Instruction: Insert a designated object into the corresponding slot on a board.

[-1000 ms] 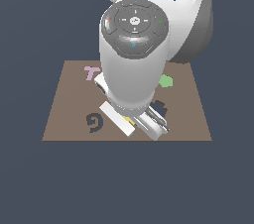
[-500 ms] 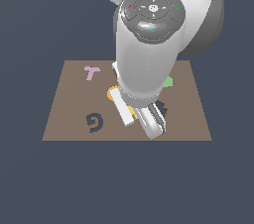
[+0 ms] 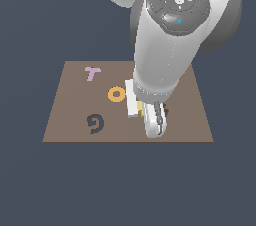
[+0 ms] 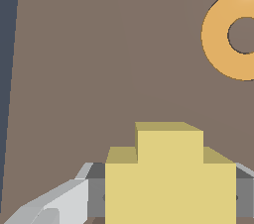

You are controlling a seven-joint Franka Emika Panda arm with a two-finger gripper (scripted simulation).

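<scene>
My gripper (image 4: 168,197) is shut on the yellow cross (image 4: 168,168); grey fingers (image 4: 95,194) press on both of its sides. In the exterior view the gripper (image 3: 146,118) hangs low over the brown board (image 3: 70,120), right of the middle, and only a sliver of the yellow cross (image 3: 140,112) shows under the hand. A small dark patch of the cross-shaped slot (image 3: 165,113) peeks out just to the exterior view's right of the hand; the rest is hidden by the arm. I cannot tell whether the cross touches the board.
An orange ring (image 3: 116,94) lies on the board beside the hand; it also shows in the wrist view (image 4: 225,34). A pink T (image 3: 92,73) and a dark spiral (image 3: 95,123) sit toward the exterior view's left. The green pentagon is hidden behind the arm.
The arm has swung toward the exterior view's right with the yellow cross in its grip. The orange ring, covered before, now shows fully.
</scene>
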